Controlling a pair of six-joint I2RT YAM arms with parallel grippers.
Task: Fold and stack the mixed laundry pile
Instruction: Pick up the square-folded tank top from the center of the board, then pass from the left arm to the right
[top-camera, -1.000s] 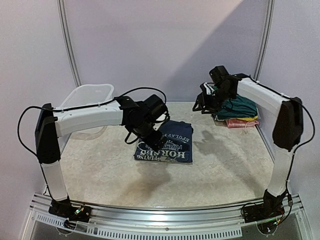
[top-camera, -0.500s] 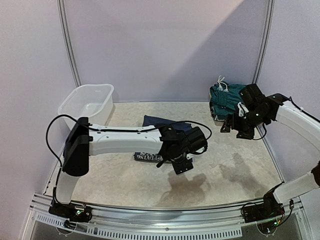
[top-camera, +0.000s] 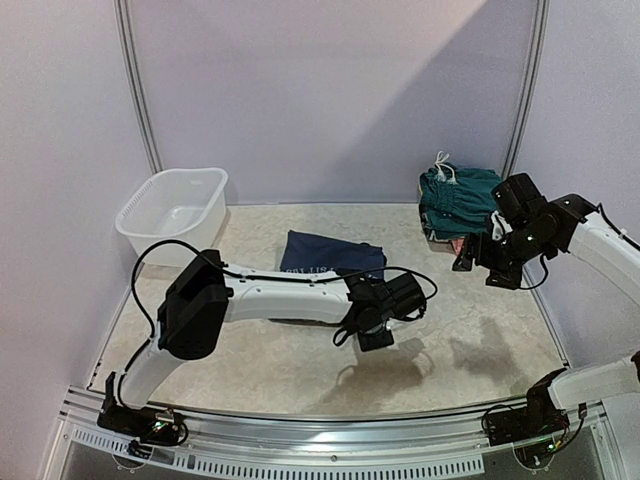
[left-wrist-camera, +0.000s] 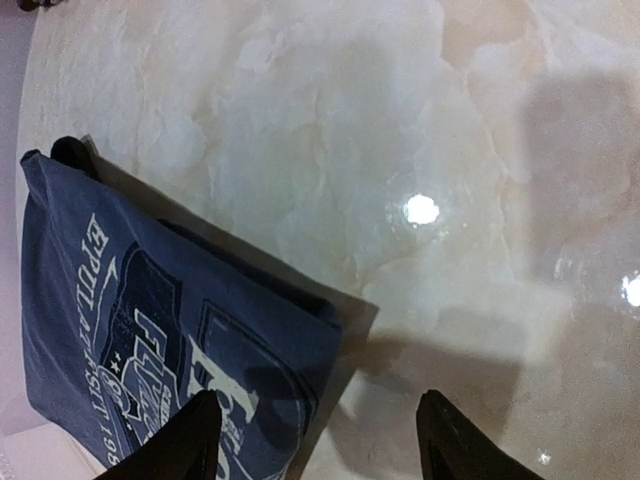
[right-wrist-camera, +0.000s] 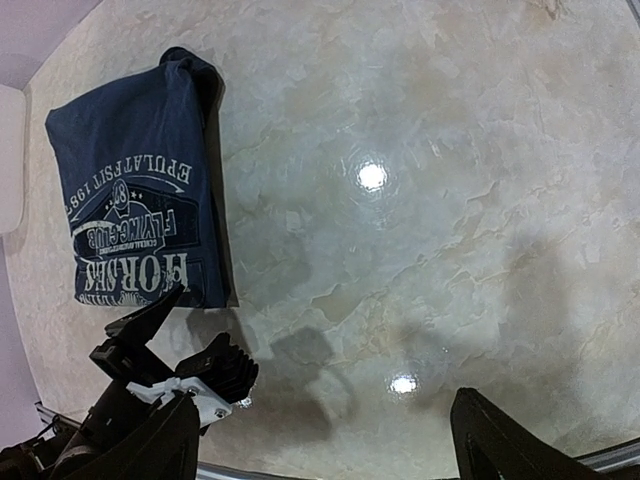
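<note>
The navy T-shirt (top-camera: 335, 254) with white print lies folded flat at the table's middle; it also shows in the left wrist view (left-wrist-camera: 150, 320) and the right wrist view (right-wrist-camera: 135, 220). The dark teal shorts (top-camera: 458, 197) with a white drawstring sit on top of a stack at the back right. My left gripper (top-camera: 378, 335) hovers just off the shirt's near right corner, open and empty (left-wrist-camera: 320, 445). My right gripper (top-camera: 478, 262) hangs in the air in front of the stack, open and empty (right-wrist-camera: 320, 450).
A white plastic tub (top-camera: 175, 208) stands at the back left. A strip of pink cloth (top-camera: 450, 243) shows under the shorts. Pale lavender walls close in the back and sides. The left arm's gripper shows in the right wrist view (right-wrist-camera: 175, 365).
The left arm has swung from over the shirt to its near right side. The right arm has drawn back from the stack toward the near right, uncovering the teal shorts.
</note>
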